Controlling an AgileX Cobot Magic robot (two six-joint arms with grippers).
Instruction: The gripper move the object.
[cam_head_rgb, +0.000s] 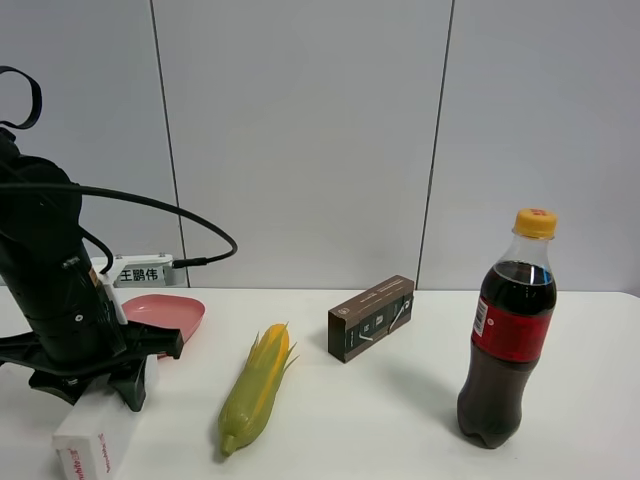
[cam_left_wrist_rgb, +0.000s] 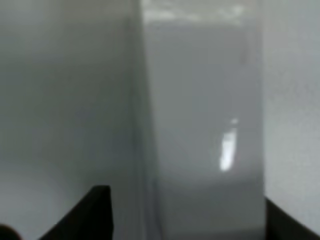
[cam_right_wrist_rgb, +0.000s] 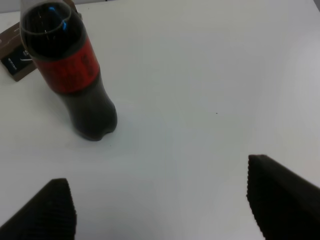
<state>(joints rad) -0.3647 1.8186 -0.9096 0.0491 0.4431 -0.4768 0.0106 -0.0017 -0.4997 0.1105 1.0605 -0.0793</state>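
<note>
The left gripper (cam_head_rgb: 92, 392) hangs directly over the white carton (cam_head_rgb: 98, 440), jaws spread astride its width, at the high view's near left beside the corn cob (cam_head_rgb: 256, 385). The carton's long axis runs roughly alongside the cob's (the right gripper (cam_right_wrist_rgb: 160, 205), also spread, is well apart).

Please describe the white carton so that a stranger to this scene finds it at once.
On the white table, find the black left gripper at the near left. The white carton lies beneath its claws, left of the corn cob. It is long and white with red lettering on its end, unlike the shorter dark brown box.
</note>
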